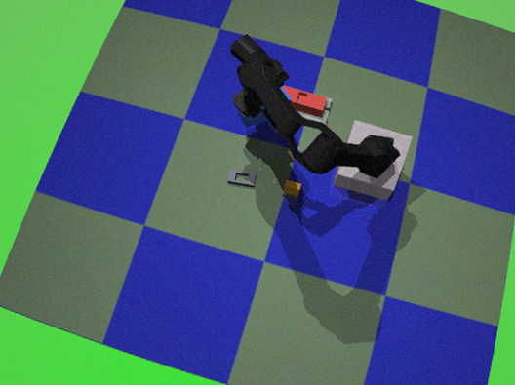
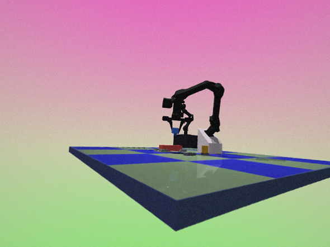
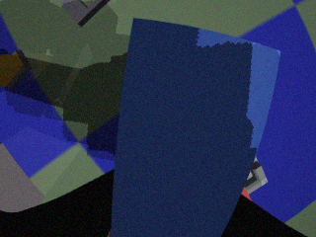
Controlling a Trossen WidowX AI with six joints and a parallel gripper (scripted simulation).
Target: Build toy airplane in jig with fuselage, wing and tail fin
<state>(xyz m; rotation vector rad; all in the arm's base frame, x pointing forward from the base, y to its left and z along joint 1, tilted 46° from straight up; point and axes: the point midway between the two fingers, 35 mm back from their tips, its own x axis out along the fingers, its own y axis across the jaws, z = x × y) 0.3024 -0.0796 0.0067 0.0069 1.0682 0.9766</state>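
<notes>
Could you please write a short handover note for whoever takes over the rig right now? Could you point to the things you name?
Gripper point(image 2: 175, 128): fingers closed on the blue wing point(image 2: 174, 130) point(image 3: 185, 128), held above the mat.
Fuselage: the red body point(image 1: 308, 102) point(image 2: 170, 147) lies in the pale cradle point(image 1: 326, 114), apparently seated.
Tail fin: the orange piece, most likely the fin point(image 1: 292, 187) point(image 2: 204, 149) point(image 3: 10, 69), is on the mat, apart from the cradle.
Also out: a small grey holder point(image 1: 233, 177) point(image 2: 189, 153) with an opening, near the fin.
Done: fuselage in cradle, wing picked up.
Left: fit wing, fit fin, let go, move clear.
</notes>
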